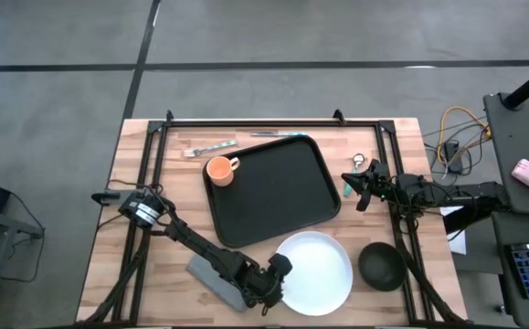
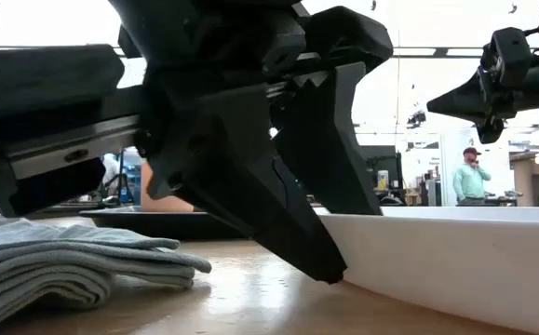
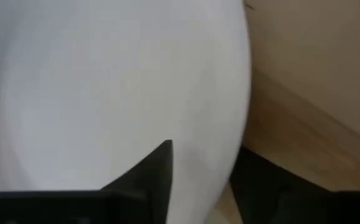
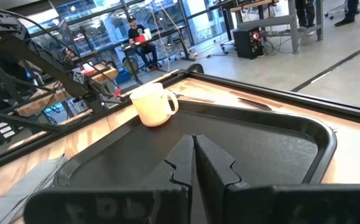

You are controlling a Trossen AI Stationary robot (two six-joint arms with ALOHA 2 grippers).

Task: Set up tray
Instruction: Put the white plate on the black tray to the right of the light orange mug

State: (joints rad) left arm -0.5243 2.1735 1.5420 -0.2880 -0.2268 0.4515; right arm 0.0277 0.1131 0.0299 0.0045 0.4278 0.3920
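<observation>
- Closest to the low camera, the left gripper (image 2: pixel 330 242) fills the view: its two dark fingers are spread apart over the wooden table (image 2: pixel 250 298), one tip reaching down just beside the rim of the white plate (image 2: pixel 455 256). A folded grey cloth (image 2: pixel 64 265) is seen at the side, the black tray (image 2: pixel 157 221) lies farther back, and a person is seen in the room beyond.
- From above, the tray (image 1: pixel 273 196) is seen lying flat in the middle of the table, slightly turned, with an orange mug (image 1: pixel 220 170) set in its far-left corner. The plate (image 1: pixel 314 271) rests just off the tray's near edge, a dark bowl (image 1: pixel 382 265) beside it. The left gripper (image 1: pixel 271 283) is placed at the plate's left rim; the right gripper (image 1: pixel 363 187) hangs just off the tray's right edge.
- Through the left wrist camera, one finger (image 3: pixel 148 180) is seen above the plate (image 3: pixel 105 81) and the other outside its rim; nothing is gripped.
- Through the right wrist camera, the right gripper (image 4: pixel 194 158) is seen with fingertips pressed together, holding nothing, facing the tray (image 4: pixel 254 140) and mug (image 4: pixel 153 104).
</observation>
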